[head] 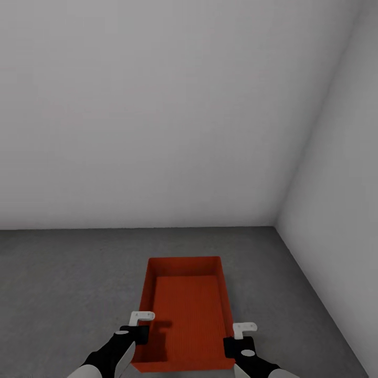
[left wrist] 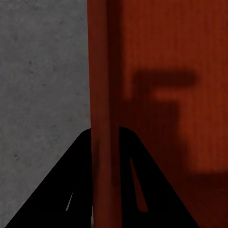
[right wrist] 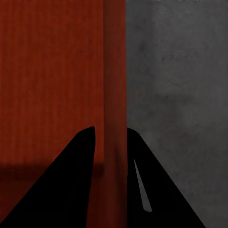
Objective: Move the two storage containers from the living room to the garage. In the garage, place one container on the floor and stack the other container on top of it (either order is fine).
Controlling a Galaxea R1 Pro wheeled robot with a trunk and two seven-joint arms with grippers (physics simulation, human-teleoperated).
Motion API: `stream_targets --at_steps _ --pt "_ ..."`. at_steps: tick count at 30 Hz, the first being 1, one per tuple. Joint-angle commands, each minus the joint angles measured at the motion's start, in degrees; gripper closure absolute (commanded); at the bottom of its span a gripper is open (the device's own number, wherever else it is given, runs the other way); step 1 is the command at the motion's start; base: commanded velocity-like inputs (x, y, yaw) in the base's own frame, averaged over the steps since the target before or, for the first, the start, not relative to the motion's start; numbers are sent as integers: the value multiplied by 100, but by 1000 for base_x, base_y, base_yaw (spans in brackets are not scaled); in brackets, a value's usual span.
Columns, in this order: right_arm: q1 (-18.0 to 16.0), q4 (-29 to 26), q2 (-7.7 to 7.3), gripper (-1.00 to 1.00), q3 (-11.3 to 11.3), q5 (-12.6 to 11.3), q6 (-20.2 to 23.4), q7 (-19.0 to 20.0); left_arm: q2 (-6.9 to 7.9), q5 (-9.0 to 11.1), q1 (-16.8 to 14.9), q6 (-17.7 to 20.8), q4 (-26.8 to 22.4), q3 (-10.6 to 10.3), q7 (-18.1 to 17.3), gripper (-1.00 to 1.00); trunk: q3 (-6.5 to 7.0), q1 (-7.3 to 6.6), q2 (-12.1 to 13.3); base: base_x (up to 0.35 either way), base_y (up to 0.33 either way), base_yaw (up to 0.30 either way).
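One red-orange storage container [head: 186, 310] with an open top lies lengthwise in front of me, low over the dark grey garage floor [head: 68, 283]. I cannot tell whether it touches the floor. My left gripper [head: 137, 336] is shut on its left side wall near the near end. In the left wrist view the black fingers [left wrist: 71, 190] straddle that thin wall [left wrist: 104, 95]. My right gripper [head: 237, 341] is shut on the right side wall, and the right wrist view has its fingers [right wrist: 71, 185] on either side of the wall [right wrist: 115, 71].
A plain grey-white wall [head: 157, 105] stands straight ahead and another wall [head: 341, 184] meets it at the right, forming a corner just beyond the container. Bare grey floor stretches to the left and along both sides of the bin.
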Motion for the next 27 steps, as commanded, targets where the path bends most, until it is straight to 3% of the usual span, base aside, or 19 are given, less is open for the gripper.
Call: stream_targets --at_steps 1,27 --pt "-6 10 -154 100 10 -13 -113 -93 119 -18 1 42 11 -30 52 100 -5 0 -3 0 0 0" --pt "-8 10 -154 100 1 -13 -113 -93 108 -9 4 35 -42 -22 69 100 -5 0 -3 0 0 0"
